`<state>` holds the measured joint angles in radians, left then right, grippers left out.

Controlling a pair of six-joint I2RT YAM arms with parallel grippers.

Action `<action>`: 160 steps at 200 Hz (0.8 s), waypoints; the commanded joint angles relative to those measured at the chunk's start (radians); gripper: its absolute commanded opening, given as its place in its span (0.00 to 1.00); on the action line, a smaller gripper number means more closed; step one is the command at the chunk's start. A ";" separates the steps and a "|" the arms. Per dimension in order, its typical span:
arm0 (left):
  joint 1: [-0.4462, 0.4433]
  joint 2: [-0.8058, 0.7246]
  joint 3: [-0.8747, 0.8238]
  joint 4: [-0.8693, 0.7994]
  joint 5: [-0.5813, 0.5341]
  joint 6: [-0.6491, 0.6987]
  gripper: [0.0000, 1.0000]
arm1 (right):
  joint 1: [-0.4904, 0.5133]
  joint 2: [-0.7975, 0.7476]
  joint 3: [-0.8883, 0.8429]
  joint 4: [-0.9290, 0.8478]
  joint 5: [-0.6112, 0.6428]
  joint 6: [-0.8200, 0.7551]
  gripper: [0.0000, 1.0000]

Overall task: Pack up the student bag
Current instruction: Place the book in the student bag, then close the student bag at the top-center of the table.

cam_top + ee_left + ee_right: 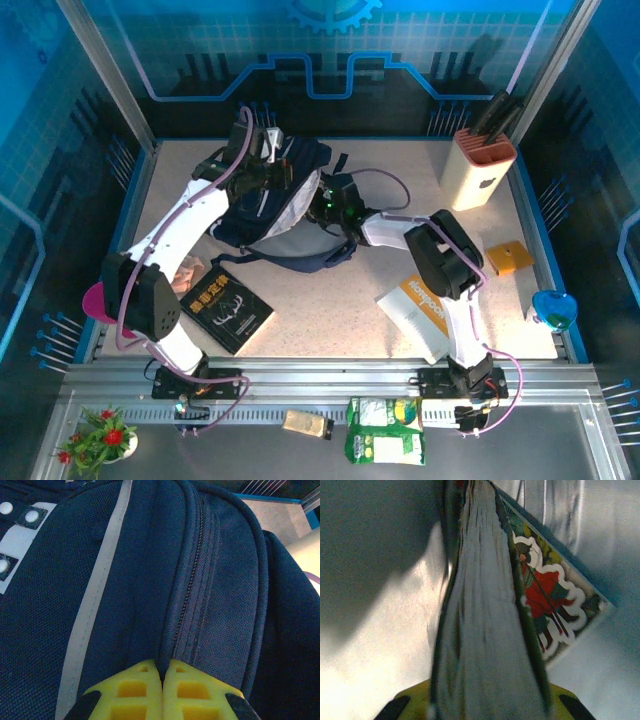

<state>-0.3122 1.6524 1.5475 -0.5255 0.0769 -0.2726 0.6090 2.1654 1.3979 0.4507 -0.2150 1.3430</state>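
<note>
Yellow pads [135,692] of our left claw [162,680] sit closest to us. They are squeezed tight together on a fold of the student bag [125,580], right beside its zip [192,580]. Our right claw [485,706] is shut too, and it holds a book [480,620] by its near end, with the page edges facing us. The long side of the book points straight away from this claw. Pale grey cloth is all around the book, and we think that is the inside of the bag. From above, the bag lies in the far middle of the surface [330,300], between our two claws. Our left claw is at its far top edge and our right claw is at its right side, where the mouth is. The bag's long side runs from far to near, so the book goes in across it. Our right arm is the one at the mouth, so we think it should push the book deeper, along the book's own length. The left claw can hold the edge up for it. The bag is dark navy with a thin white stripe [92,600] and a grey-white patch [20,537] with round studs. It looks soft and slumped, and some pale lining [292,222] shows at the mouth.
</note>
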 commanded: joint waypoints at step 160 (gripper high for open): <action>0.102 -0.113 -0.337 0.261 0.168 -0.005 0.12 | -0.176 -0.590 -0.499 -0.349 0.109 -0.295 0.66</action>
<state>-0.2321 1.6001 1.3041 -0.3317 0.1829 -0.3050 0.4744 1.7031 1.0065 0.2672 -0.2111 1.1698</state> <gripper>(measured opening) 0.054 0.653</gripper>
